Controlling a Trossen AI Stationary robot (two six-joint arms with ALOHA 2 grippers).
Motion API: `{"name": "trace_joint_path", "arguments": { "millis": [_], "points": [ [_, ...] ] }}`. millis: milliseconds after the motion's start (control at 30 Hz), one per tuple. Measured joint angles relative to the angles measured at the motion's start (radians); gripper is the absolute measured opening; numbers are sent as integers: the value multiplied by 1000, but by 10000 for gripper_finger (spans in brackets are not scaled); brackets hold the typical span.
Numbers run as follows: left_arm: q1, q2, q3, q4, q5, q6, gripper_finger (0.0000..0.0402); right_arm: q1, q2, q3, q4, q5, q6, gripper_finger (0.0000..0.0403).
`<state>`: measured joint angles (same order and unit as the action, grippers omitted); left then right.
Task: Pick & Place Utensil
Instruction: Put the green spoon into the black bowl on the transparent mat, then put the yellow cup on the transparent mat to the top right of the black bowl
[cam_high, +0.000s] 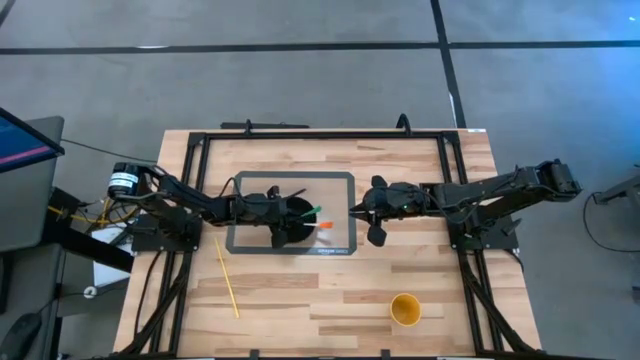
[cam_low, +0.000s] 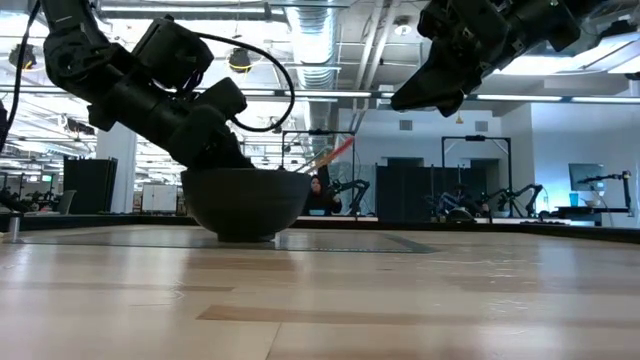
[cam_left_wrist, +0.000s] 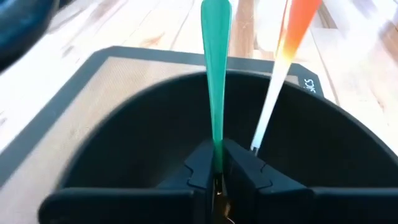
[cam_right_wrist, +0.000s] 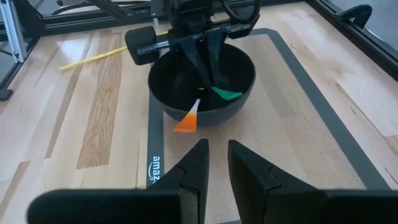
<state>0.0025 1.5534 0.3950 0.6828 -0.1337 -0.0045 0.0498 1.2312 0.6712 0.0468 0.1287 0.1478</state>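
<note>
Green utensil: pinched between the left gripper fingers at its lower end, handle running up and out past the bowl rim; its green tip shows at the near rim in the right wrist view.
Left gripper state: fingers narrow, clamped on the green utensil, dipped inside the black bowl.
Orange utensil: just beside the left fingers, not gripped; clear shaft leans on the rim, orange end hanging outside the bowl over the mat.
Bowl contents: both utensils, plus the left fingertips. No food visible.
Yellow cup: well apart from both grippers, near the table's front edge; inside not readable.
Yellow stick: flat on the bare table, off the mat, on the left arm's side.
Right gripper: above the mat, facing the bowl, fingers a narrow gap apart, holding nothing.
Risk 1: the grip sits low on a long handle, so the green utensil may pivot or slip if released unevenly.
Risk 2: a sideways pull-out could knock the orange utensil off the rim.
Risk 3: fingers catching the wall could drag the bowl.
</note>
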Motion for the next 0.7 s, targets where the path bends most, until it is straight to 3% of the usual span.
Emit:
{"name": "trace_joint_path", "arguments": {
  "millis": [500,700],
  "points": [
    [0,-6,0,14,5,1,36,0,0,0,1,0,0,53],
    [-1,-7,0,15,7,0,77,0,0,0,2,0,0,53]
  ]
}}
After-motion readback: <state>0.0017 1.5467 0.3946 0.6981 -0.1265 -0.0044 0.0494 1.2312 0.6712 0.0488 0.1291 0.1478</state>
